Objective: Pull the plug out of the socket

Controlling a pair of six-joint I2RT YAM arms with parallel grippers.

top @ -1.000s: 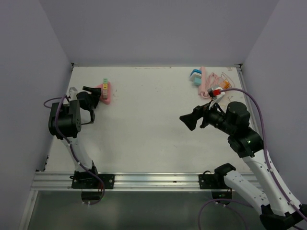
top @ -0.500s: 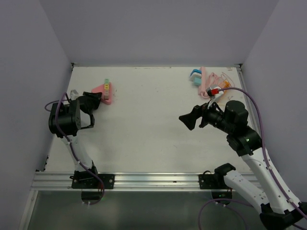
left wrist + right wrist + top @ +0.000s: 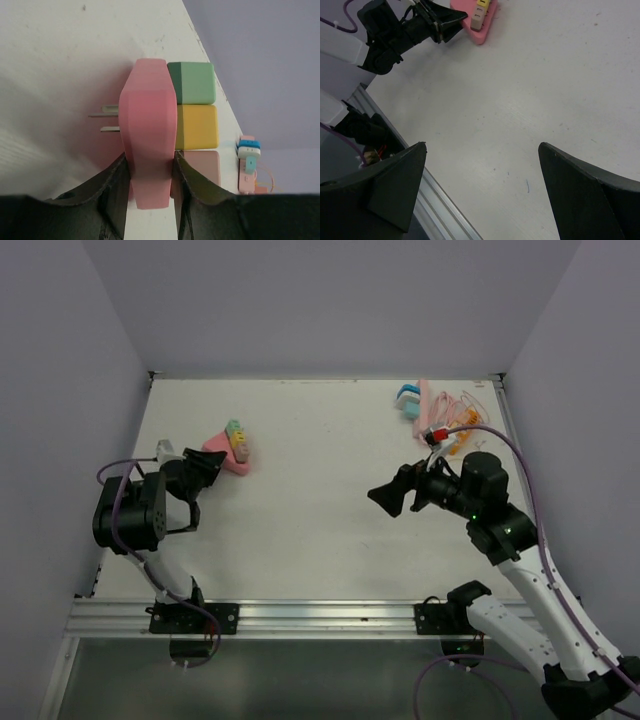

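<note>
Socket adapter (image 3: 232, 458) on the left, held above the tabletop (image 3: 320, 470), cable pile (image 3: 440, 415) in the far right corner.
The socket adapter's near end sits between the left pincer's (image 3: 207, 465) fingers, which touch both its sides. Three plugs (image 3: 196, 120) sit in a row on one face; three prongs (image 3: 107, 117) jut from the opposite face. The right pincer (image 3: 392, 498) hangs over the right half, well apart from both.

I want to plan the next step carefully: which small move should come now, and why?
Probably bring the right pincer across toward the green plug. The left pincer is shut on the pink socket, so the body looks steadied, while the right one is open, holds nothing and is far from that plug.
</note>
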